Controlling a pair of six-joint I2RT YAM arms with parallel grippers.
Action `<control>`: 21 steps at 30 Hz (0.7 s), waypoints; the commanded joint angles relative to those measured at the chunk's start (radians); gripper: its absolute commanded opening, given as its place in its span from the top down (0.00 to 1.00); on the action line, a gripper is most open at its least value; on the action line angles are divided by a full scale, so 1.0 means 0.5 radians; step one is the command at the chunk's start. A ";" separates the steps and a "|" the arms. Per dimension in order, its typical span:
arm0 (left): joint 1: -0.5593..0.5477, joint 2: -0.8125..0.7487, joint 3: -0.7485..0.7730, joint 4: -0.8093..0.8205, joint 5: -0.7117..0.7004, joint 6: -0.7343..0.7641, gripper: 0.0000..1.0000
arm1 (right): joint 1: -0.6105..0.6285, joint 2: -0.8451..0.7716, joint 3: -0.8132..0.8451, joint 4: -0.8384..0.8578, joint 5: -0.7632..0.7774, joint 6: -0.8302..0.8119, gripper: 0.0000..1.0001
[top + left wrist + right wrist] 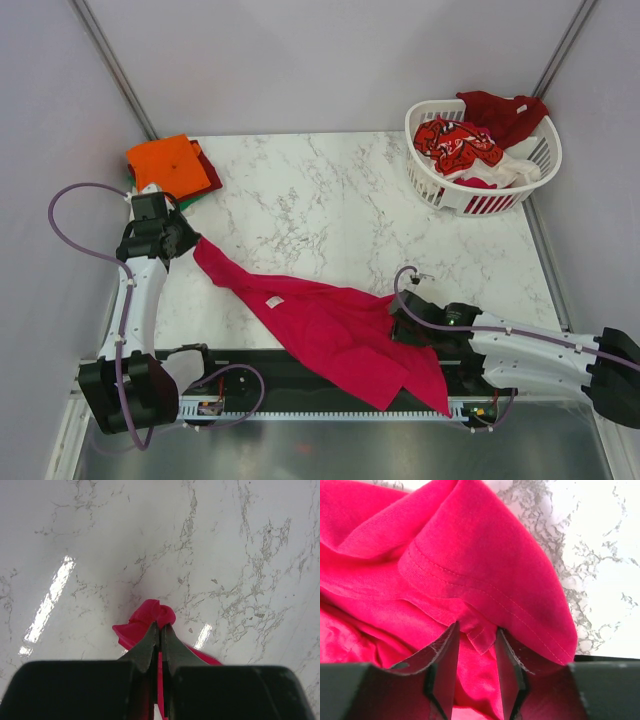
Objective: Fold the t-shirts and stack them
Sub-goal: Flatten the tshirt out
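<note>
A white marble counter stands between plain pale walls. The magenta shirt lies stretched across its near part, and the lower corner goes over the near edge. The left claw is closed tight on one bunched end of it. The right claw is at the other side with its jaws apart and a hem fold between them; from above, cloth hides its tips. An orange shirt lies folded at the far left, and the layers under it hardly show. A basket at the far right holds tangled shirts, hard to count.
</note>
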 commanded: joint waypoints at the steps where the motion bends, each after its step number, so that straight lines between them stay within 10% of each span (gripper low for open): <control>1: 0.004 -0.002 -0.003 0.051 0.037 0.079 0.98 | 0.027 0.071 -0.022 0.016 0.029 0.010 0.59; 21: 0.004 -0.002 -0.003 0.051 0.046 0.082 0.98 | 0.073 0.160 0.196 -0.097 0.207 -0.082 0.52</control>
